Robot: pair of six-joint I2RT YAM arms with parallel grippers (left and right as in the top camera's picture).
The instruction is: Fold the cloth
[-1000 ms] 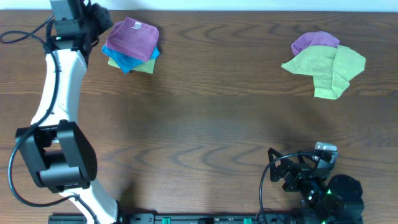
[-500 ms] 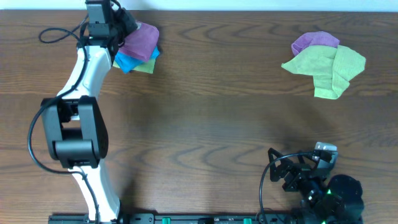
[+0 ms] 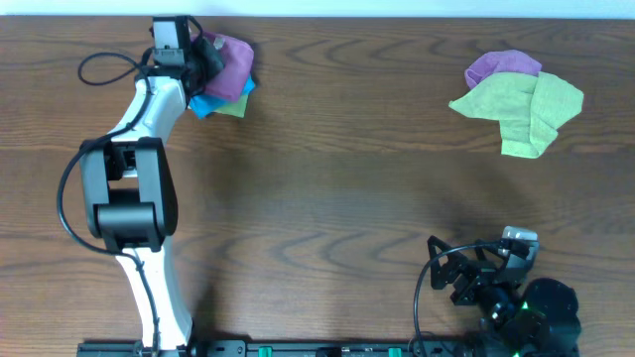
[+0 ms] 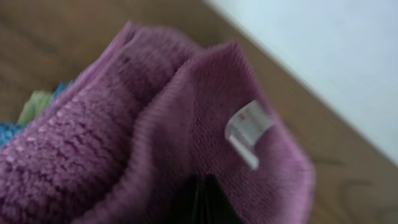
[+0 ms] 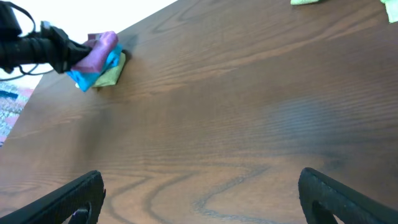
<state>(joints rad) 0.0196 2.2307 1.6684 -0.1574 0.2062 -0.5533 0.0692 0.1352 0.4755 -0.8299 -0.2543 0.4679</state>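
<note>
A folded stack lies at the table's far left: a purple cloth point(image 3: 234, 61) on top of a blue cloth point(image 3: 203, 103) and a yellow-green cloth point(image 3: 234, 105). My left gripper point(image 3: 206, 55) is at the purple cloth's left edge. In the left wrist view the purple cloth point(image 4: 124, 137) fills the frame, bunched up, with its white tag point(image 4: 247, 123) showing. The dark fingers point(image 4: 200, 200) are pressed together in its fold. My right gripper point(image 3: 448, 270) rests open and empty near the front edge, its fingers wide apart point(image 5: 199, 199).
An unfolded light green cloth point(image 3: 526, 107) lies crumpled at the far right with another purple cloth point(image 3: 501, 65) partly under it. The stack also shows far off in the right wrist view point(image 5: 99, 62). The table's back edge runs just behind the stack.
My left arm has swung right, from beside the stack onto the purple cloth. The purple cloth's left side has bunched up. The right arm has not moved.
</note>
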